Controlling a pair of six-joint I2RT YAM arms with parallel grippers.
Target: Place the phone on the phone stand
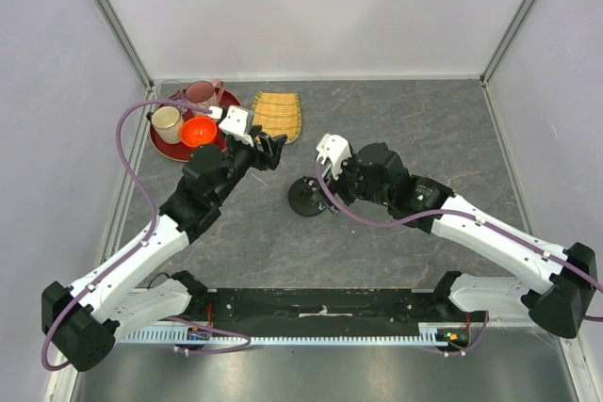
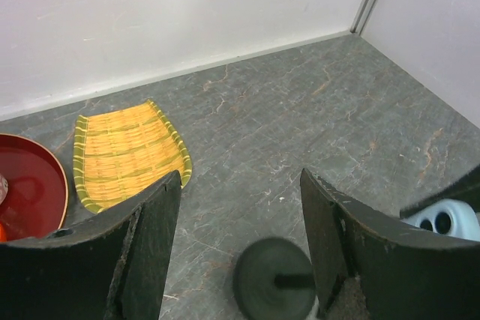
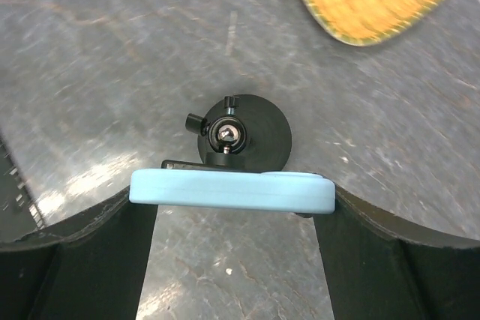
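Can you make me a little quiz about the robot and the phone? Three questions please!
1. Fill in the blank: the left gripper is ____ and holds nothing.
2. What holds the phone? A) the left gripper B) the right gripper C) nothing, it lies on the table
3. True or false: the phone already sits on the phone stand.

Key: 1 open. 2 B. 3 True: the phone is gripped between the fingers and already on the stand.

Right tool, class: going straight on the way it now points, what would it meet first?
Most likely the table top, beyond the phone the right tool grips and its stand; depth is unclear.
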